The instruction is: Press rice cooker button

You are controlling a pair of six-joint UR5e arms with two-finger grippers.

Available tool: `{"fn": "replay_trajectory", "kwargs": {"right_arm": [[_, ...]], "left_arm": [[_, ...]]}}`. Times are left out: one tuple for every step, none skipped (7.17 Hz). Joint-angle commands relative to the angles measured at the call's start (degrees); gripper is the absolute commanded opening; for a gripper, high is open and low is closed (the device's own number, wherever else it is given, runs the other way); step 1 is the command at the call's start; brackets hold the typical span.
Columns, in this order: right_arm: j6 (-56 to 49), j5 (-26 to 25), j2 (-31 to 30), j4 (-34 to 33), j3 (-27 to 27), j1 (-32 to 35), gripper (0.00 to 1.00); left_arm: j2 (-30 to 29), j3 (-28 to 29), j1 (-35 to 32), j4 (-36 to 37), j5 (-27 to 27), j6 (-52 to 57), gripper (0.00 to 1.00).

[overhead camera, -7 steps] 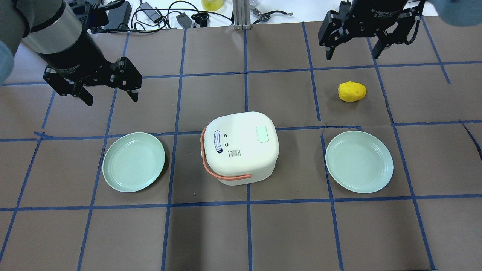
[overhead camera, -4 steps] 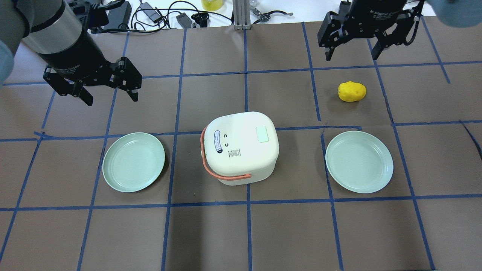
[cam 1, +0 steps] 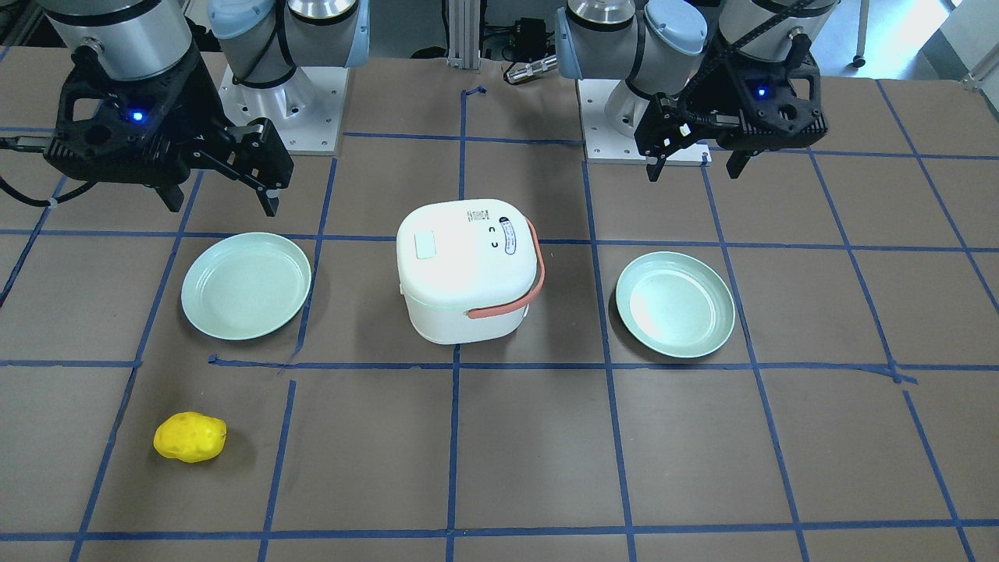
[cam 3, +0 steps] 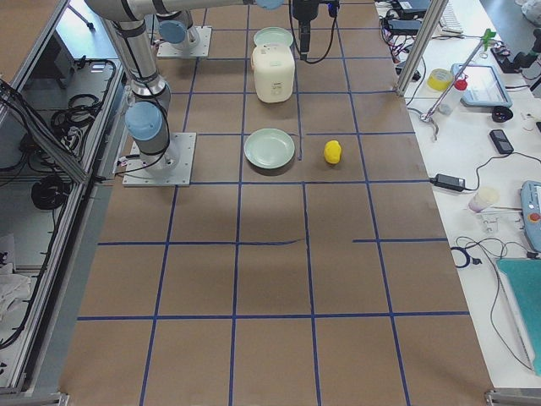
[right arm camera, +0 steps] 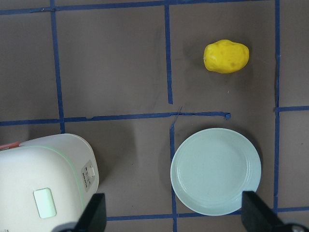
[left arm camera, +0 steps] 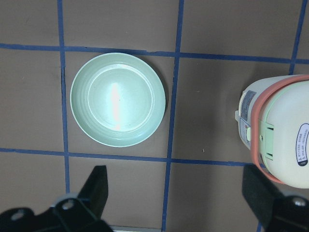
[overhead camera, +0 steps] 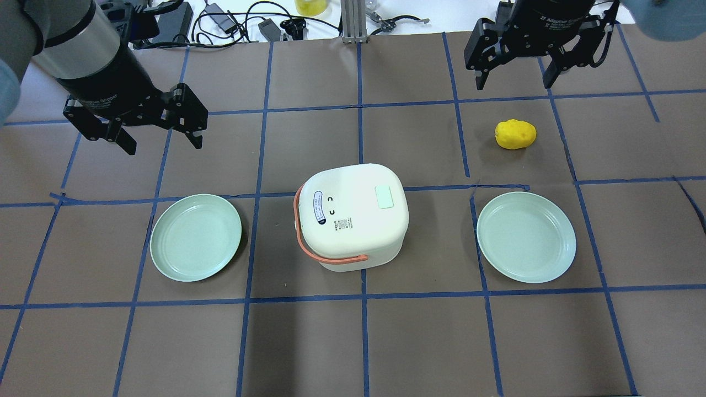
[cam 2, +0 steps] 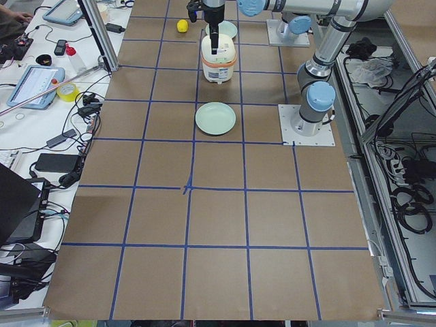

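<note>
The white rice cooker [overhead camera: 353, 218] with a salmon handle stands mid-table, lid shut. A pale green button [overhead camera: 383, 196] sits on its lid and also shows in the front view [cam 1: 426, 244] and the right wrist view [right arm camera: 45, 203]. My left gripper [overhead camera: 164, 144] is open and empty, hovering behind and to the left of the cooker. My right gripper [overhead camera: 514, 84] is open and empty, high at the far right, well away from the cooker. Both show open in the front view: left [cam 1: 693, 172], right [cam 1: 221, 204].
Two pale green plates flank the cooker, one on the left [overhead camera: 165, 259] and one on the right [overhead camera: 562, 259]. A yellow potato-like object [overhead camera: 515, 134] lies beyond the right plate. Cables and gear lie along the table's far edge [overhead camera: 220, 22].
My right gripper has not moved. The left gripper and the cooker have not moved.
</note>
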Motion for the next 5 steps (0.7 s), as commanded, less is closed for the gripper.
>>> {"fn": "replay_trajectory", "kwargs": {"right_arm": [[0.0, 0.0, 0.0, 0.0, 0.0, 0.0, 1.0], [0.0, 0.0, 0.4, -0.3, -0.1, 0.1, 0.89], [0.0, 0.0, 0.5, -0.7, 0.1, 0.5, 0.57], [0.1, 0.6, 0.6, -0.7, 1.1, 0.9, 0.4], [0.1, 0.8, 0.6, -0.9, 2.9, 1.6, 0.28]], "left_arm": [[0.0, 0.0, 0.0, 0.0, 0.0, 0.0, 1.0], [0.0, 0.0, 0.0, 0.0, 0.0, 0.0, 1.0], [0.0, 0.0, 0.0, 0.0, 0.0, -0.1, 1.0], [0.0, 0.0, 0.0, 0.0, 0.0, 0.0, 1.0], [0.0, 0.0, 0.0, 0.0, 0.0, -0.1, 1.0]]}}
